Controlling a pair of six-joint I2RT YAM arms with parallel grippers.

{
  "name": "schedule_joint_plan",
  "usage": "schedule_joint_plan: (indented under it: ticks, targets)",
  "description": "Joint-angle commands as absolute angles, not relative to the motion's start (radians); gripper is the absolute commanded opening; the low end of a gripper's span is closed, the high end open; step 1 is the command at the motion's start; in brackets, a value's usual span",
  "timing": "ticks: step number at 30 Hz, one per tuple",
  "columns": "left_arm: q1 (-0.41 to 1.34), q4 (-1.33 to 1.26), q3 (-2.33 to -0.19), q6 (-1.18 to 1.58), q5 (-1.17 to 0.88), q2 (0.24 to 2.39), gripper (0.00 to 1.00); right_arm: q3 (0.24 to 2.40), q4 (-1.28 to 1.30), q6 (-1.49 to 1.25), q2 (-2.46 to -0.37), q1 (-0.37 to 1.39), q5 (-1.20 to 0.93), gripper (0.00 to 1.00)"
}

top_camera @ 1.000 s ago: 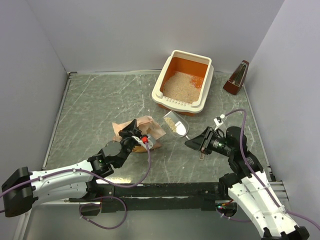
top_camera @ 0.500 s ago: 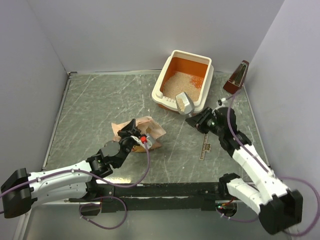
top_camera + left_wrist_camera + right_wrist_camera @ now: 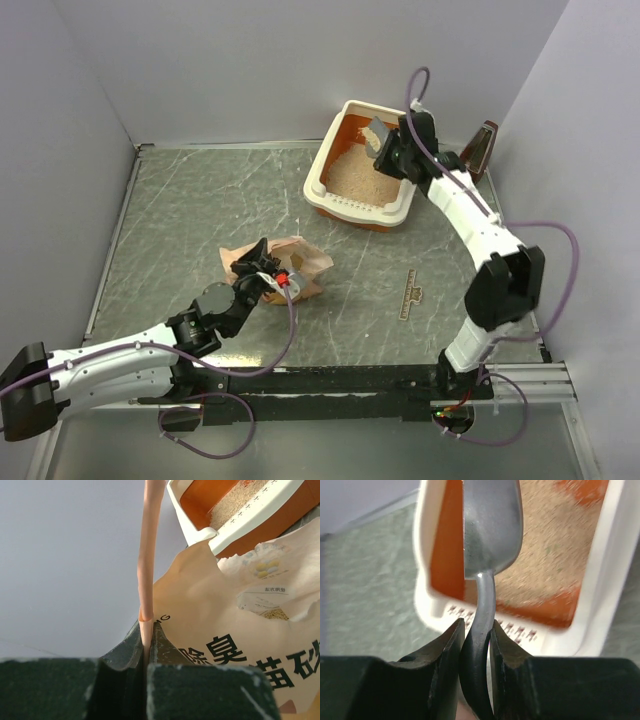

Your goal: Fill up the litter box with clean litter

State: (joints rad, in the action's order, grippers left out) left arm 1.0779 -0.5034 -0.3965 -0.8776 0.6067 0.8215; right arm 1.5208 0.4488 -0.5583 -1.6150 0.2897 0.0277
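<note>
The litter box (image 3: 322, 176) stands at the back right, cream outside, orange inside, with pale beige clean litter (image 3: 355, 176) on its floor. It also shows in the right wrist view (image 3: 612, 570) and the left wrist view (image 3: 250, 517). My right gripper (image 3: 398, 155) is shut on the black handle of the grey metal scoop (image 3: 492, 525), held over the box's far part; the scoop also shows in the top view (image 3: 379, 134). My left gripper (image 3: 262, 272) is shut on the edge of the peach-pink litter bag (image 3: 210, 625), which stands on the table (image 3: 295, 255).
A dark brown metronome-like object (image 3: 481, 150) stands right of the litter box by the wall. A small wooden strip (image 3: 409, 294) lies on the table right of centre. Grey walls close in the table on three sides.
My right arm swung from the table's near right up over the litter box, carrying the scoop; the scoop now hangs above the box's far part. The left arm and bag stayed put.
</note>
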Motion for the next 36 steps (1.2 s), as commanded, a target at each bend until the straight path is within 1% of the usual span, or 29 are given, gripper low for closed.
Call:
schedule_joint_plan:
  ticks: [1, 2, 4, 6, 12, 15, 17, 18, 19, 20, 22, 28, 29, 30, 31, 32, 33, 34, 35, 36]
  targets:
    - [1.078, -0.623, -0.425, -0.897, 0.627, 0.766, 0.01, 1.773, 0.750, -0.327, -1.788, 0.287, 0.135, 0.00]
    - [1.078, -0.621, -0.425, -0.897, 0.624, 0.764, 0.01, 1.842, 0.782, -0.305, -1.816, 0.290, 0.146, 0.00]
    - [1.078, -0.623, -0.425, -0.894, 0.621, 0.759, 0.01, 1.896, 0.870, -0.244, -1.882, 0.301, 0.170, 0.00]
    - [1.077, -0.620, -0.425, -0.891, 0.620, 0.758, 0.01, 1.968, 0.940, -0.183, -1.922, 0.325, 0.285, 0.00]
    - [1.077, -0.615, -0.430, -0.885, 0.615, 0.752, 0.01, 1.979, 0.901, 0.059, -1.934, 0.492, 0.658, 0.00]
    - [1.077, -0.615, -0.428, -0.888, 0.617, 0.746, 0.01, 1.938, 0.819, 0.176, -1.921, 0.563, 0.802, 0.00]
    - [1.077, -0.620, -0.426, -0.891, 0.618, 0.745, 0.01, 1.886, 0.708, 0.250, -1.913, 0.616, 0.879, 0.00]
    - [1.077, -0.620, -0.426, -0.891, 0.618, 0.750, 0.01, 1.859, 0.657, 0.350, -1.904, 0.632, 0.950, 0.00]
    - [1.077, -0.617, -0.426, -0.891, 0.617, 0.752, 0.01, 1.835, 0.546, 0.400, -1.901, 0.644, 0.981, 0.00]
    - [1.077, -0.615, -0.426, -0.888, 0.617, 0.753, 0.01, 1.792, 0.502, 0.447, -1.898, 0.658, 1.000, 0.00]
    - [1.077, -0.617, -0.428, -0.888, 0.618, 0.753, 0.01, 1.784, 0.476, 0.502, -1.899, 0.663, 1.040, 0.00]
    - [1.077, -0.620, -0.425, -0.890, 0.618, 0.747, 0.01, 1.793, 0.485, 0.522, -1.899, 0.664, 1.095, 0.00]
    - [1.077, -0.620, -0.425, -0.888, 0.618, 0.746, 0.01, 1.804, 0.511, 0.499, -1.893, 0.666, 1.095, 0.00]
    - [1.077, -0.621, -0.425, -0.888, 0.618, 0.747, 0.01, 1.819, 0.602, 0.401, -1.864, 0.666, 1.079, 0.00]
    - [1.077, -0.623, -0.425, -0.890, 0.618, 0.747, 0.01, 1.847, 0.661, 0.341, -1.844, 0.669, 1.050, 0.00]
    - [1.077, -0.623, -0.425, -0.890, 0.620, 0.747, 0.01, 1.853, 0.702, 0.284, -1.820, 0.669, 0.969, 0.00]
    - [1.077, -0.626, -0.425, -0.890, 0.618, 0.746, 0.01, 1.850, 0.757, 0.193, -1.759, 0.669, 0.933, 0.00]
    - [1.077, -0.626, -0.425, -0.888, 0.618, 0.742, 0.01, 1.821, 0.771, 0.155, -1.725, 0.673, 0.899, 0.00]
    - [1.077, -0.626, -0.425, -0.888, 0.618, 0.741, 0.01, 1.800, 0.784, 0.118, -1.653, 0.673, 0.788, 0.00]
    - [1.077, -0.626, -0.425, -0.890, 0.617, 0.738, 0.01, 1.777, 0.793, 0.053, -1.616, 0.670, 0.732, 0.00]
